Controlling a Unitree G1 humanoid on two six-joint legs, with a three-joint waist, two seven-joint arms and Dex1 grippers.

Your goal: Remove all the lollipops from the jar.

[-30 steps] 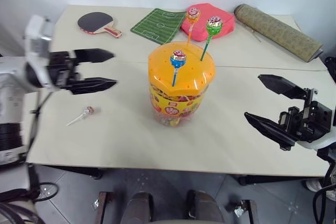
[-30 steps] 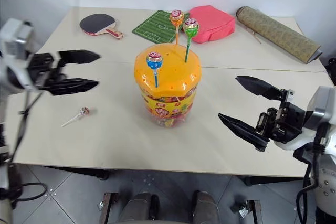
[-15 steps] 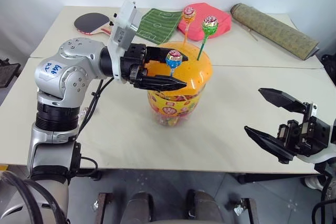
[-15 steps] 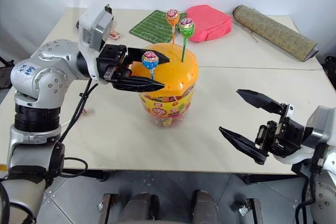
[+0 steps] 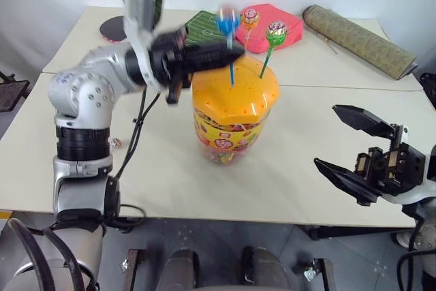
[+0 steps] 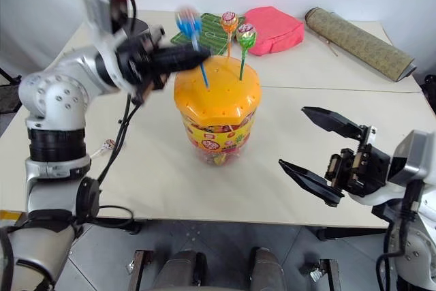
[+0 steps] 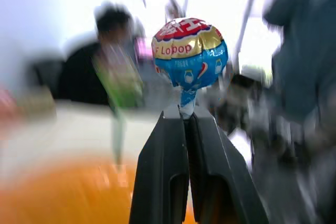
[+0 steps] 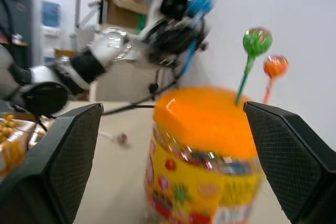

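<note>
Presently the bench (image 5: 306,110) carries the jar (image 5: 230,127) near its middle, upright, its orange lid (image 5: 238,93) on. Behind it, toward the far edge, lie a rolled mat (image 5: 361,40), a pink pouch (image 5: 281,20), a green pitch-patterned mat (image 5: 201,25) and a table tennis bat (image 5: 112,28). The left end effector (image 5: 228,52) is above the lid's left side, clenched on the stick of the blue lollipop (image 5: 227,22), whose stick tip hangs just over the lid. The right end effector (image 5: 354,151) is released, jaws wide apart, over the bench's near right edge, well apart from the jar. Orange lollipop (image 5: 251,17) and green lollipop (image 5: 276,32) stand upright in the lid's far holes. One white-stick lollipop (image 6: 107,145) lies on the bench left of the jar, behind the left arm
</note>
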